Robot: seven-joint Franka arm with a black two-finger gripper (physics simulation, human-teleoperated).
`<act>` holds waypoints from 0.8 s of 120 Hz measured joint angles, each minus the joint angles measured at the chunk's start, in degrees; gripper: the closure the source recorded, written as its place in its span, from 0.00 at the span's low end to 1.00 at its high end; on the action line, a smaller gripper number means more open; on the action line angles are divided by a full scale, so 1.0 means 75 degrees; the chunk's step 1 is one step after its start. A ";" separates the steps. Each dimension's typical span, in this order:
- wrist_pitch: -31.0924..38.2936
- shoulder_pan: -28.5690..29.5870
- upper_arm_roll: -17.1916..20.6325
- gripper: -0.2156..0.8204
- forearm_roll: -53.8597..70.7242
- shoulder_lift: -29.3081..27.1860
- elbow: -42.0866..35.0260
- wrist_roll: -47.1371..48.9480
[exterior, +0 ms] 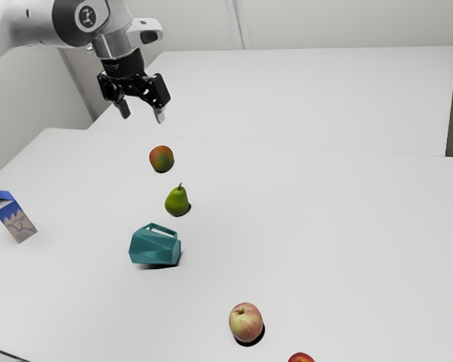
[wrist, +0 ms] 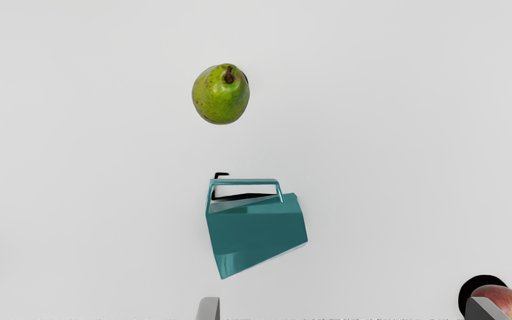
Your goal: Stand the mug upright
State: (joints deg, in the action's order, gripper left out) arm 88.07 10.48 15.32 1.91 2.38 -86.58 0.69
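Note:
High over the table, my gripper (exterior: 142, 115) hangs near the mango, at the upper left of the exterior view. A teal faceted mug (exterior: 155, 245) lies on its side on the table, well below the gripper, its handle turned toward the pear. In the wrist view the mug (wrist: 256, 233) lies beyond the fingertips, its handle on the side away from them. The gripper (wrist: 342, 309) is open, its two fingers wide apart with nothing held between them.
A green pear (exterior: 177, 201) and a mango (exterior: 161, 158) stand beyond the mug on the white table (exterior: 347, 249). A milk carton (exterior: 13, 216) is at the exterior view's left. An apple (exterior: 246, 322) and a red fruit (exterior: 301, 357) lie near the bottom edge.

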 joint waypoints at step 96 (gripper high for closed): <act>0.1695 0.1639 -0.0051 0.21 -0.2993 -0.1012 -0.4038 -0.1211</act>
State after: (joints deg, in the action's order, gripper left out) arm 100.79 22.78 14.94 -20.54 -5.21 -116.87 -8.40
